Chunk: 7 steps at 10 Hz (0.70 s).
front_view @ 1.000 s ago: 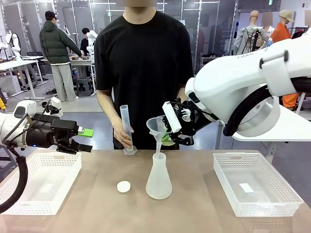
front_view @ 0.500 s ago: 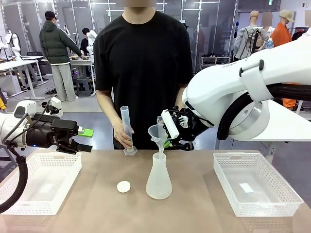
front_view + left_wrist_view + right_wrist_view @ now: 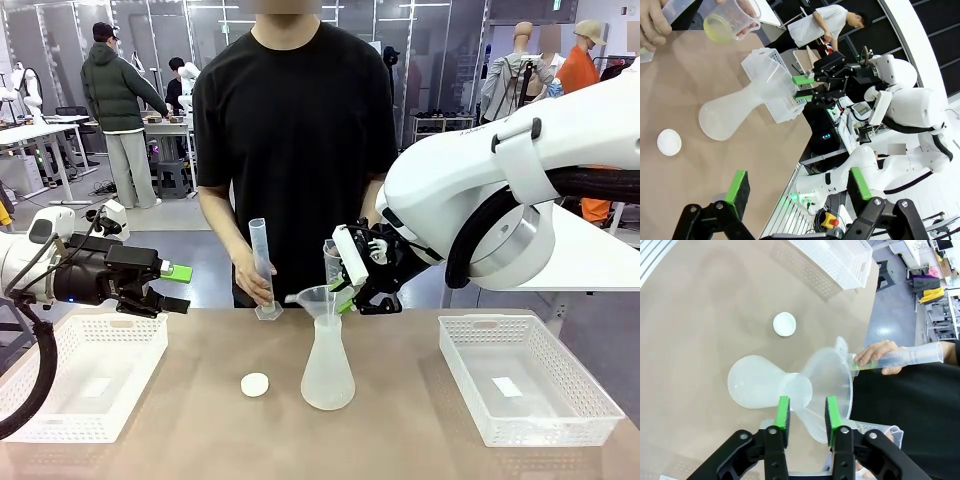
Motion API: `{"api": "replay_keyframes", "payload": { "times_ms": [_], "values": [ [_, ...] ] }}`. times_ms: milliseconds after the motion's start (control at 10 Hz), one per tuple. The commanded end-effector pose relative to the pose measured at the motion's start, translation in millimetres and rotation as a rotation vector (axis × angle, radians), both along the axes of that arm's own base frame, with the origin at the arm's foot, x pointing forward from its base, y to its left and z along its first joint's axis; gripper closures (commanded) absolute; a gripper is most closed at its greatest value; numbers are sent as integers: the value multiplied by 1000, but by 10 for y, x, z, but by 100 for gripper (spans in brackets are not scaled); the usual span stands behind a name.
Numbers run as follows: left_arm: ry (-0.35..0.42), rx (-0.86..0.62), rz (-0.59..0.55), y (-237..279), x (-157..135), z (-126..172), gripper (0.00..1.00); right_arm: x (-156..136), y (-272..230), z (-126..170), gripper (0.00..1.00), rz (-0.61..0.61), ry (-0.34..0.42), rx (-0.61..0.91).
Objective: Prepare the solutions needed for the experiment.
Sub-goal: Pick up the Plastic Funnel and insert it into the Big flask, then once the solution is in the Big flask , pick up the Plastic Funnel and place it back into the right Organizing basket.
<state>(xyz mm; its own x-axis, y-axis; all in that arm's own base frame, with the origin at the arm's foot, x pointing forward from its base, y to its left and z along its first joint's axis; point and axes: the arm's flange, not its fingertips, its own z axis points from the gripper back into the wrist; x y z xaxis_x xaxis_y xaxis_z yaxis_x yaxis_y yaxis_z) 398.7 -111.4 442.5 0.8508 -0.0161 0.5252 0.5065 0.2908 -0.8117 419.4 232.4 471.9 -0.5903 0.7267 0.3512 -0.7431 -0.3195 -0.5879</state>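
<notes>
1. Step in hand, as judged: seat the funnel in the flask so that the solution can be poured through.
2. Right gripper: pads parted, one to each side of the funnel's near rim. No pinch on the rim can be seen.
3. Left gripper: jaws wide apart, holding nothing, above the left basket and well clear of the work.
4. Solution: a shallow yellow-green pool in a beaker that the person holds up beyond the flask. Whether the flask holds any cannot be told.
5. The person's other hand steadies a cylinder on the far edge of the table. A cap lies just left of the flask.
6. Funnel: its stem is in the flask neck and its cone leans to one side.
7. Advice: draw the right gripper straight back from the rim, with no sideways sweep. Funnel and flask look like light plastic, so a brush could tip either.
8. Advice: keep the fingers clear of the beaker close behind.
</notes>
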Motion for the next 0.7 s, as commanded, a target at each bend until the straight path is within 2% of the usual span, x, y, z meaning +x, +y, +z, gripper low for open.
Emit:
{"api": "replay_keyframes", "payload": {
  "times_ms": [0,600],
  "values": [
    [8,-28,6,-23,8,26,0,4,-3,12,57,-3,-7,1],
    [8,-28,6,-23,8,26,0,4,-3,12,57,-3,-7,1]
  ]
}}
